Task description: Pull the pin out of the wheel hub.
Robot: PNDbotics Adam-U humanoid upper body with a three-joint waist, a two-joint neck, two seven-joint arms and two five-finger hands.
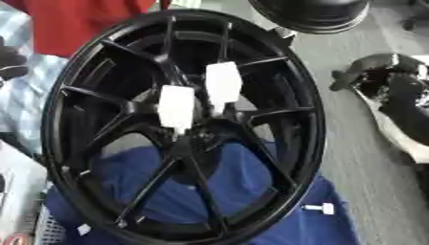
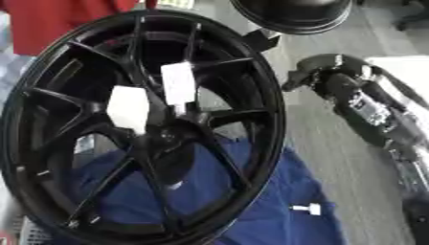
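A black spoked wheel (image 1: 180, 129) stands tilted on a blue cloth (image 1: 243, 191). Two white flat-headed pins stick out of its hub: one (image 1: 177, 109) left of centre, the other (image 1: 223, 82) a little higher and to the right. A third small white pin (image 2: 307, 208) lies loose on the cloth beyond the rim's lower right. My right hand (image 2: 331, 72) hovers right of the rim, apart from it, fingers relaxed and holding nothing, with its forearm running down to the right. A dark rounded shape (image 1: 8, 60) at the left edge may be my left hand.
A black round object (image 1: 310, 14) sits behind the wheel's top right. Grey floor (image 1: 352, 158) lies right of the cloth, with a white surface (image 2: 406, 72) at the far right. Red fabric (image 1: 75, 24) shows at the upper left, and a pale crate (image 1: 50, 232) at the lower left.
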